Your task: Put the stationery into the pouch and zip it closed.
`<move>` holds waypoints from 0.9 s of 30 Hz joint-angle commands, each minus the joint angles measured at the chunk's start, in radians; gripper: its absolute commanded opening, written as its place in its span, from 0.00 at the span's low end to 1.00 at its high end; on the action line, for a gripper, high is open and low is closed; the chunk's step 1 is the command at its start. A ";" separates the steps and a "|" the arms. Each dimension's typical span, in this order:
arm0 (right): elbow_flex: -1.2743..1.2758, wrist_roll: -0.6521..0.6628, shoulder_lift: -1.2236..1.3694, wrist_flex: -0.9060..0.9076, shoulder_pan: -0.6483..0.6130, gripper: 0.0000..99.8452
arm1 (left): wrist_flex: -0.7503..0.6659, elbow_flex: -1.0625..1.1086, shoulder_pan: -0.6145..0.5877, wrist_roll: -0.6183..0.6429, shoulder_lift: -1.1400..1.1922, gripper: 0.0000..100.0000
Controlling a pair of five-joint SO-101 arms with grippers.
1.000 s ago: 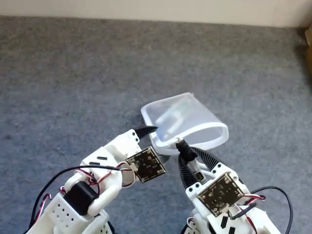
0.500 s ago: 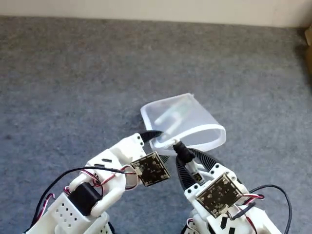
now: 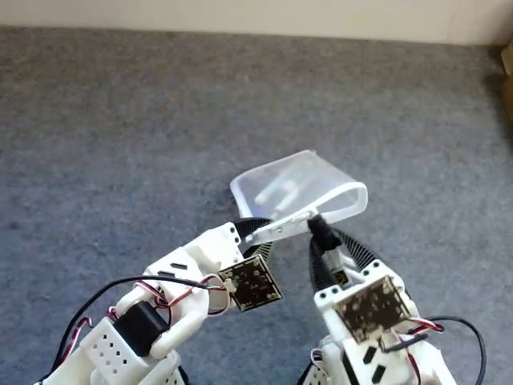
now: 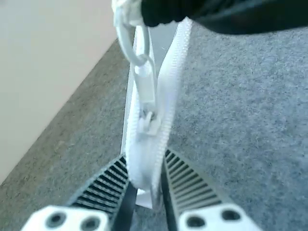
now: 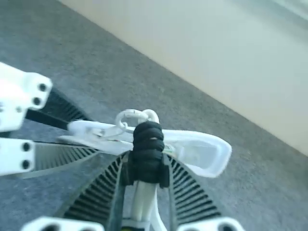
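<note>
Grey carpety tabletop (image 3: 120, 120), pale wall (image 3: 240, 12) along the far edge. Sitting mid-tabletop, just ahead of both arms: see-through white pouch (image 3: 292, 186), faint pale shapes inside. Zip edge pressed flat between the two grippers, mouth gaping open past the right one. Clamped tight on the pouch's near zip end: left gripper (image 4: 144, 168). Black-wrapped tips pinched together on the zip pull (image 4: 144, 91): right gripper (image 5: 147, 161). Little white ring (image 5: 132, 116) poking out in front.
</note>
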 commanded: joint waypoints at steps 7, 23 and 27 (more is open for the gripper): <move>0.079 0.002 -0.012 -0.150 0.156 0.00 | -0.015 -0.012 -0.064 0.014 -0.015 0.01; 0.177 0.008 -0.012 -0.280 0.294 0.00 | 0.034 -0.019 -0.093 0.011 -0.015 0.00; 0.182 0.003 -0.005 -0.320 0.358 0.00 | 0.034 -0.019 -0.108 0.011 -0.015 0.00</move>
